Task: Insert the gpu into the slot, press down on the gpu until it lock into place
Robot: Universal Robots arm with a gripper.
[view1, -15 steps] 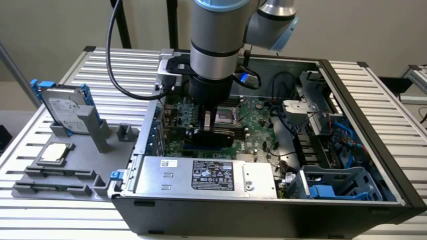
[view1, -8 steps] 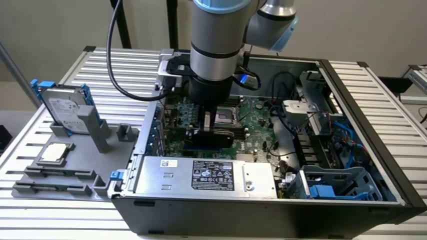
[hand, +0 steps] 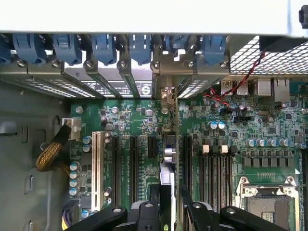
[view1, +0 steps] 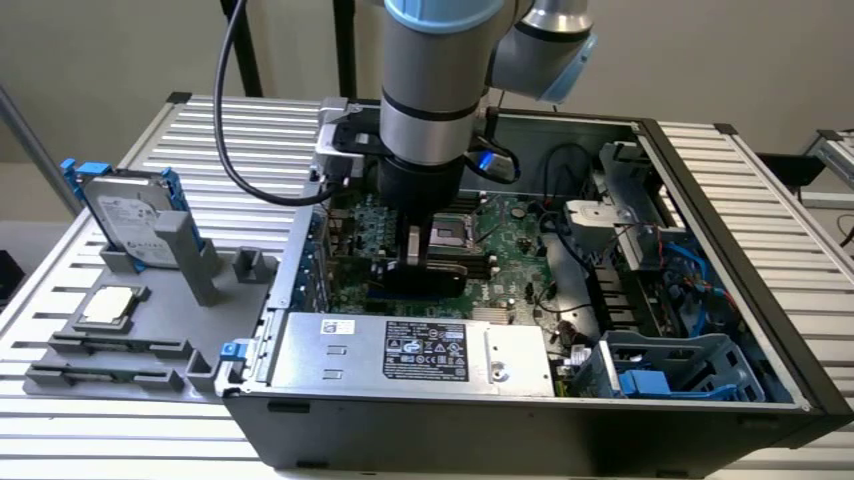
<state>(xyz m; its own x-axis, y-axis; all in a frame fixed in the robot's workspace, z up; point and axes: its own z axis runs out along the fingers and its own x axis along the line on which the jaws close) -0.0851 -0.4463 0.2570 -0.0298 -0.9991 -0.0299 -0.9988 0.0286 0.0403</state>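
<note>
Wrist view, gpu (hand: 167, 180) on edge, long axis toward rear brackets (hand: 144, 72)

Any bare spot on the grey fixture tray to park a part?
Yes: the grey fixture tray is bare between the CPU chip and the PC case. Crowded behind, around the hard drive.

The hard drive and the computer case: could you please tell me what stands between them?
In the exterior view, a tall grey post and a shorter grey bracket of the fixture stand between the hard drive and the computer case.
</note>
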